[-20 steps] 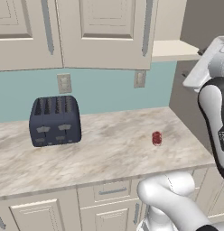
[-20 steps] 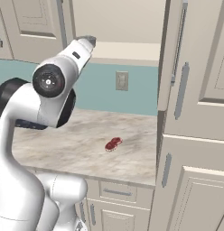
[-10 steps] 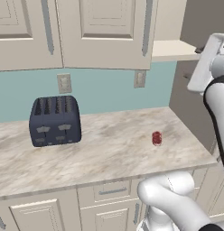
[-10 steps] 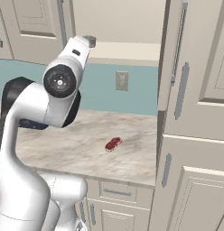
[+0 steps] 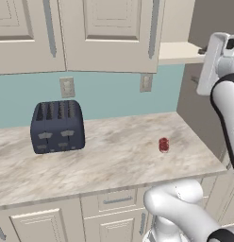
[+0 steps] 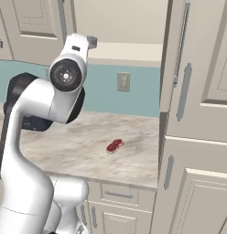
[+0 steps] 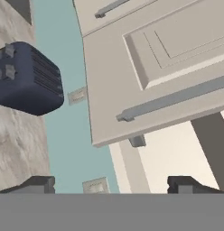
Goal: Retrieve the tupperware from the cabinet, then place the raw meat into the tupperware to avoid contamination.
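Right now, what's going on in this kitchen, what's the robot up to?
The arm is raised toward the cabinet, whose right section stands open with a shelf showing. The gripper is open and holds nothing; the hand view looks at a closed cabinet door and its grey handle. Part of the grey tupperware can be made out on the shelf. The raw meat lies untouched on the counter, well right of the toaster.
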